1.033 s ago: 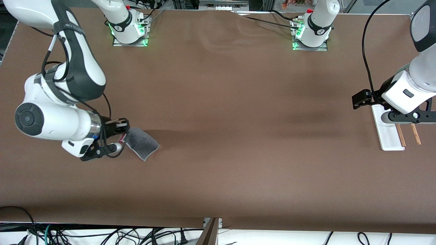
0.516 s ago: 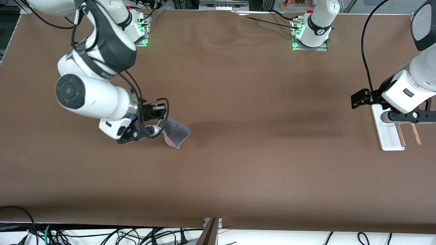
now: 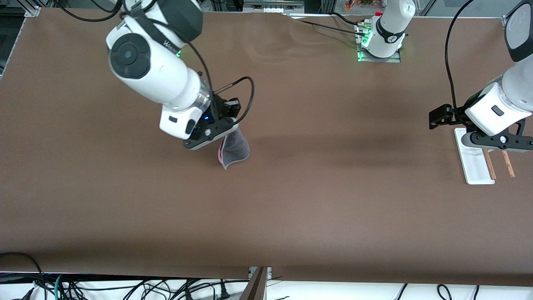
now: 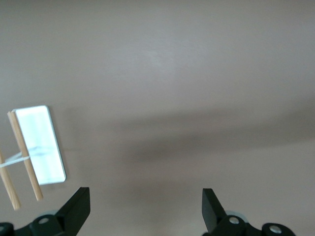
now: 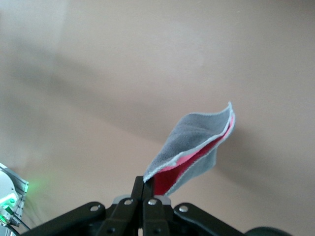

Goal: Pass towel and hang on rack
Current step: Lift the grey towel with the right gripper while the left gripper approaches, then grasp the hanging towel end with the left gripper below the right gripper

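Here the right gripper (image 3: 228, 125) is clamped fully closed on one corner of the towel (image 3: 234, 149), its fingers (image 5: 142, 192) pressed together with only the cloth between them, and it carries the cloth in the air over the desk (image 3: 291, 200), toward its middle. The towel hangs folded, grey outside and pink inside, its long axis running down from the gripper to a free corner that points at the desk. The left gripper (image 3: 483, 137) waits over the rack (image 3: 472, 166) at the left arm's end of the desk, fingers (image 4: 76, 209) spread wide and holding nothing. The rack's two wooden rods lie parallel above its white base. Compared with half a second ago, the right gripper and towel have risen and shifted toward the desk's middle; the left gripper has barely moved.
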Robot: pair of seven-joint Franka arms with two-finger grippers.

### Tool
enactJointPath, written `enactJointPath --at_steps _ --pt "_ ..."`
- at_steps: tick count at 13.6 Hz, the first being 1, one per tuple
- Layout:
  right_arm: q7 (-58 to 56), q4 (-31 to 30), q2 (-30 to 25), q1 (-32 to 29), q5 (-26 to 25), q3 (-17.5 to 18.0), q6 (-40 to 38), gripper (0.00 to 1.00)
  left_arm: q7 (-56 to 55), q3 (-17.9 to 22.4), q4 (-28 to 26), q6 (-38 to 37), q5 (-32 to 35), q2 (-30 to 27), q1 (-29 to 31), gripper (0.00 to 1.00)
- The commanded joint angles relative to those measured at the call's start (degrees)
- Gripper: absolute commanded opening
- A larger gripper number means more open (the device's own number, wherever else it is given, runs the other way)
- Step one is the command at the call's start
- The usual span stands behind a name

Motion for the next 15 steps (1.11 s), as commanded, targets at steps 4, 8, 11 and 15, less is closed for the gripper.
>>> enactJointPath --at_steps 4,8,11,15 --pt "2.4 1.0 -1.4 2.8 0.1 -0.1 2.4 0.00 10.5 0.1 0.0 -1.1 -15.3 5.3 1.4 1.00" --pt "2.4 1.0 -1.4 5.3 -0.1 -0.2 5.1 0.00 22.9 0.1 -2.6 0.6 -31.8 10.9 1.8 1.00" --pt "2.4 1.0 -1.4 6.7 -0.2 -0.3 6.5 0.00 34.6 -3.5 -9.2 9.6 -37.2 10.7 1.0 1.00" --pt "2.4 1.0 -1.4 6.8 -0.1 -0.1 6.9 0.00 49.7 -10.6 -17.7 23.3 -42.0 10.6 0.9 1.00"
